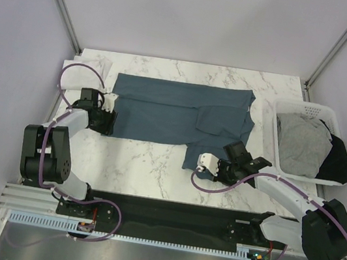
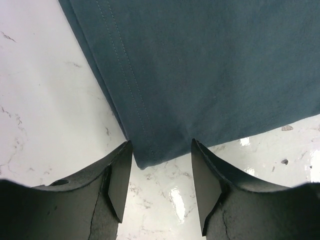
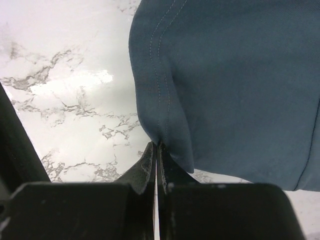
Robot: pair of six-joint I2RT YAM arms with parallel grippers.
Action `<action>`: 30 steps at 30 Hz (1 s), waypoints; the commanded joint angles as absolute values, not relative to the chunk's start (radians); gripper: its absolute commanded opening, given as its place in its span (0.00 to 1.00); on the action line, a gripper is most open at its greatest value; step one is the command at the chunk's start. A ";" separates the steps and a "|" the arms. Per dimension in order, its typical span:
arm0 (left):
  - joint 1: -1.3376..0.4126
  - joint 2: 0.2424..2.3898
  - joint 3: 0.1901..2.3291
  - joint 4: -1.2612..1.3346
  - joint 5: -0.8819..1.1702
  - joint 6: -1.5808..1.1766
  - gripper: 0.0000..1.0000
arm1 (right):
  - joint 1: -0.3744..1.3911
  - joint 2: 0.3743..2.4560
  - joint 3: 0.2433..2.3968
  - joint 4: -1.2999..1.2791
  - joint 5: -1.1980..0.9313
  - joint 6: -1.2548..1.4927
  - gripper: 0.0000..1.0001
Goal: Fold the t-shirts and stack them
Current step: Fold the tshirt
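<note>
The dark slate-blue t-shirt lies spread across the marble table, one part folded over at its right. My left gripper is open at the shirt's near left corner; in the left wrist view the shirt has its corner lying between the open gripper's jaws. My right gripper is shut on the shirt's near right hem; the right wrist view shows the gripper pinching the stitched edge of the shirt. A white t-shirt lies folded at the far left. A light grey t-shirt and a black t-shirt lie in the basket.
The white slatted basket stands at the right edge of the table. Bare marble table shows between the shirt and the arm bases. Pale walls with metal posts close in the back and sides.
</note>
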State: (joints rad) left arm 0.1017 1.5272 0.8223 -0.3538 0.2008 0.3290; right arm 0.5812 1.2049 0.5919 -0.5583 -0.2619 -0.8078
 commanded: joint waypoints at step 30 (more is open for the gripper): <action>0.120 1.508 0.833 -0.431 0.216 0.350 0.02 | 0.577 1.186 0.614 -0.523 -0.226 -0.761 0.00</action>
